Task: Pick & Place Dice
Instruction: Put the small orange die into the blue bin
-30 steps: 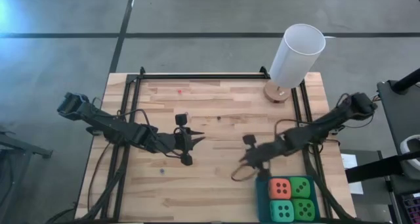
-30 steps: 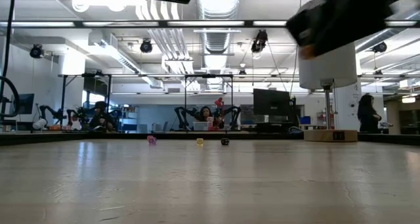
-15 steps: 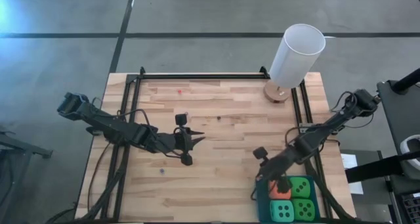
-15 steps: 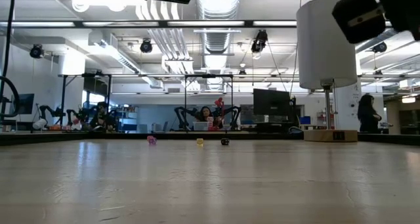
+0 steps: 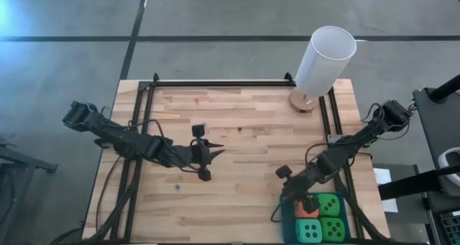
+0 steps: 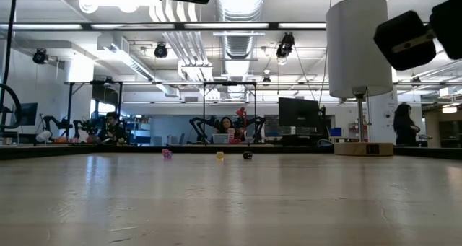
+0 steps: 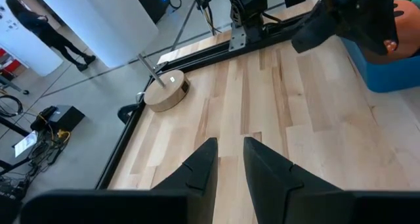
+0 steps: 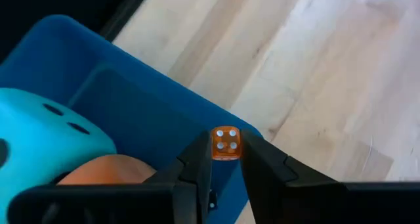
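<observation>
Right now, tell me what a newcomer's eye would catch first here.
The tall white cylinder stands out, at the table's top right corner in the high view. At the bottom right, the right gripper holds a small orange die over the rim of a blue tray of large dice. The left gripper waits open mid-table.

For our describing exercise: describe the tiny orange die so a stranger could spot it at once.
Find the blue tray at the wooden table's corner beside the right arm. The right gripper hangs over its edge with the tiny orange die between its jaws. Unlike the big soft dice inside, it is see-through with white pips.
</observation>
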You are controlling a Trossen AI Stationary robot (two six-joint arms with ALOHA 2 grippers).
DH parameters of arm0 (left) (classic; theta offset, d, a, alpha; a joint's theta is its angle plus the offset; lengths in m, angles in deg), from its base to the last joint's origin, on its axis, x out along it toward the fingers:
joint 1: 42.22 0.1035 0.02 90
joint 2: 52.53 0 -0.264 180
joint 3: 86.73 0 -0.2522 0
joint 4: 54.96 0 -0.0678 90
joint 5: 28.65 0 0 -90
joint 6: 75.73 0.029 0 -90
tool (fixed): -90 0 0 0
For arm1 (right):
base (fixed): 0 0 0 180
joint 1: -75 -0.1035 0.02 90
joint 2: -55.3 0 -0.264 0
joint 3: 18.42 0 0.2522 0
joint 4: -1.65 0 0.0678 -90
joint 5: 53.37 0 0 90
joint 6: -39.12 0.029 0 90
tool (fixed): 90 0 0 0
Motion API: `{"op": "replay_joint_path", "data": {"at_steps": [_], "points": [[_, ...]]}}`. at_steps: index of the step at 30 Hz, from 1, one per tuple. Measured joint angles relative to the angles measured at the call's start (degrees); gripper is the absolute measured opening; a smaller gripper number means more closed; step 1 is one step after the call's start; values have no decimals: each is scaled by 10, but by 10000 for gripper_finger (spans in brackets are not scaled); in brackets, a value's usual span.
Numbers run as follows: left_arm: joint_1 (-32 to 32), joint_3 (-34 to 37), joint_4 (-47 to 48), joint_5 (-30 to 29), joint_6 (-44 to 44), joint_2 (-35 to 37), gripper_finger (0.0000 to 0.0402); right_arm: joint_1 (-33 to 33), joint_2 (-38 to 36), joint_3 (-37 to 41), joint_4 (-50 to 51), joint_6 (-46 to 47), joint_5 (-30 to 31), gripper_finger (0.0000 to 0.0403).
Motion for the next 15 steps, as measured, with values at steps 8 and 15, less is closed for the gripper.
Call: {"op": "replay_joint_path", "data": {"at_steps": [8, 15], "points": [[0, 0, -3, 0, 0, 0, 78, 0, 13, 0, 6, 10, -5, 88], [0, 0, -5, 0, 0, 0, 78, 0, 11, 0, 6, 11, -3, 77]]}}
